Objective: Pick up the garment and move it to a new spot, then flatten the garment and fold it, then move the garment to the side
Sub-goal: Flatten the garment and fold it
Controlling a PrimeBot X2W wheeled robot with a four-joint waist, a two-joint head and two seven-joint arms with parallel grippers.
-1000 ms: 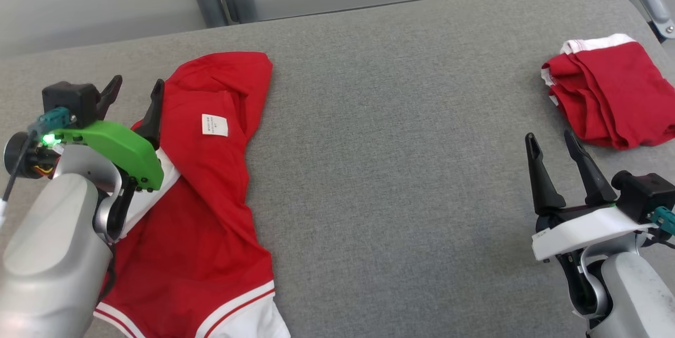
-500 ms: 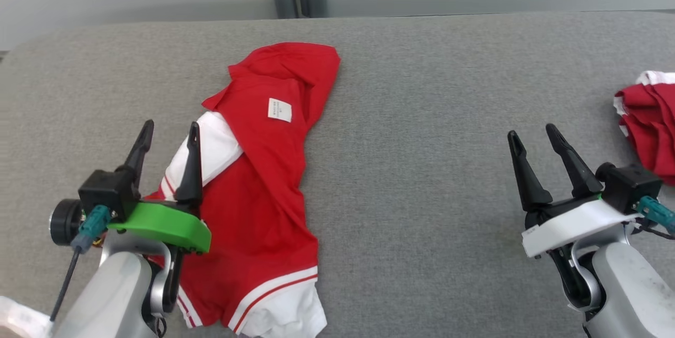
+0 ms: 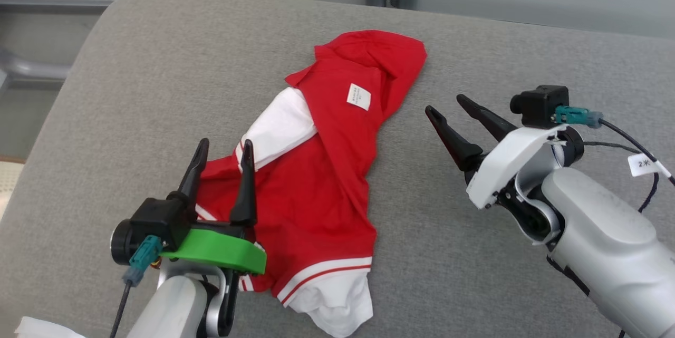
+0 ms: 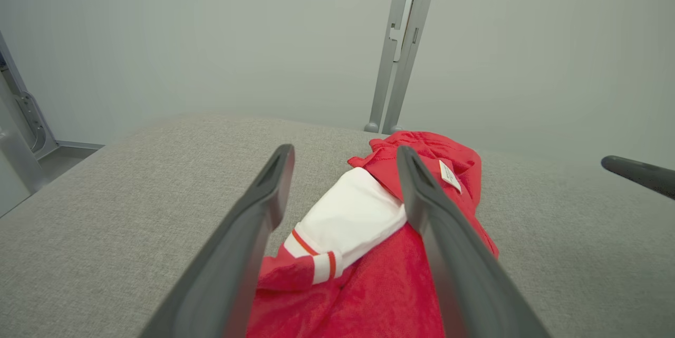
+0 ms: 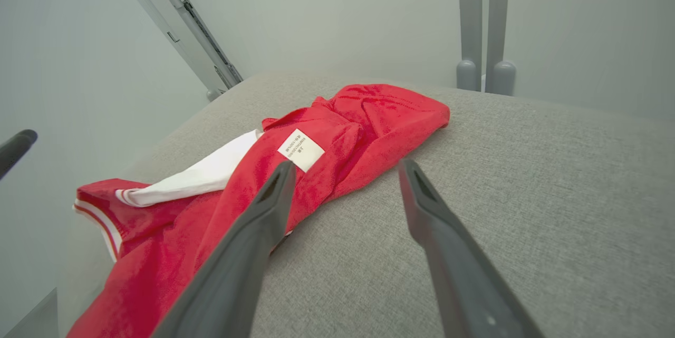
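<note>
Garment (image 3: 321,185), red w/ white trim, lies crumpled on grey table (image 3: 137,74). L gripper (image 3: 225,144) open at its near-left edge; R gripper (image 3: 445,104) open just to its right, both empty.

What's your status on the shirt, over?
Left tool open by shirt, holding nothing. Right tool open beside it. Shirt crumpled on grey table. Path looks clear.

Bright, soft and even; faint diffuse shadows on the grey surface (image 3: 422,285); wide-angle stretching in both wrist views.

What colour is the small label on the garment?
White label, clearest in the right wrist view.
</note>
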